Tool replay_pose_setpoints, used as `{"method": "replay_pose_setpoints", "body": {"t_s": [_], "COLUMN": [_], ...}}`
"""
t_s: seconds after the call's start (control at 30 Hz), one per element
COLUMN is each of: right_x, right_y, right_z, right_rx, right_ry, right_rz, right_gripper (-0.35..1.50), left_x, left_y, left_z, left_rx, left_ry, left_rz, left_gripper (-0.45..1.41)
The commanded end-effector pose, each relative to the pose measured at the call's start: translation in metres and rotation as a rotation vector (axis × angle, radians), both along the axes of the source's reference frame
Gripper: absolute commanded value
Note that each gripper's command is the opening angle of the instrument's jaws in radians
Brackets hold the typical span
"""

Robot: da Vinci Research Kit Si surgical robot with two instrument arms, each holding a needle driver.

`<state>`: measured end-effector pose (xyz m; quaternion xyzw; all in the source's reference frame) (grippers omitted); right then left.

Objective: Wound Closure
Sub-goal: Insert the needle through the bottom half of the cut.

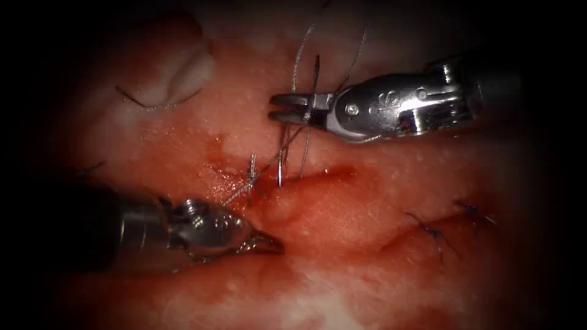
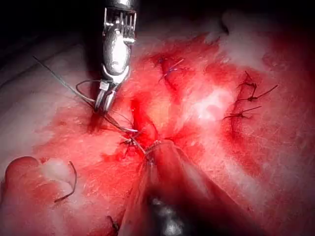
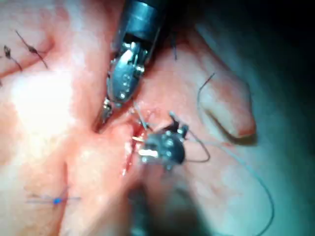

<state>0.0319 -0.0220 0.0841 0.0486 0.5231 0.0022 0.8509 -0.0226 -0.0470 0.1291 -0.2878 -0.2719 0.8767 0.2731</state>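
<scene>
The tissue (image 1: pixel 342 214) has its cut (image 1: pixel 318 177) wet with red fluid, and a knot (image 1: pixel 252 171) sits at the cut's left end. Thread (image 1: pixel 304 143) rises from the knot and crosses between the jaws of the right tool (image 1: pixel 282 108), which stand slightly apart above the cut. Further strands run on past the jaws. The same tool (image 2: pixel 105 102) hangs over the thread in the left wrist view. The left tool (image 1: pixel 273 245) lies low on the left, jaws together, its tip against the tissue below the knot. A curved piece of thread lies free on the tissue at the upper left, held by neither tool.
Finished blue stitches (image 1: pixel 437 235) close another cut at the right. A pale fold of tissue (image 1: pixel 183 70) rises behind the curved piece of thread. In the right wrist view a long loose thread (image 3: pixel 256 179) trails across the tissue.
</scene>
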Motion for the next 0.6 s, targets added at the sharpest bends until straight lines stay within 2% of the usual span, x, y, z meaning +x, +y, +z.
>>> {"method": "replay_pose_setpoints", "body": {"t_s": [0.03,0.37,0.6], "right_x": [0.0005,0.0004,0.0005], "right_y": [-0.0002,0.0001,0.0007], "right_z": [0.0005,0.0002,0.0000], "right_rx": [0.002,0.010,0.079], "right_ry": [0.001,-0.004,-0.011], "right_rz": [-0.008,-0.029,0.005], "right_gripper": [-0.35,-0.35,-0.35], "left_x": [-0.0005,-0.0005,-0.0005], "left_y": [-0.0003,-0.0003,-0.0004], "left_z": [0.0006,0.0007,0.0010], "left_rx": [0.001,0.000,-0.003], "left_ry": [-0.002,-0.001,-0.003], "left_rz": [0.001,0.001,0.000], "left_gripper": [-0.08,-0.07,-0.07]}}
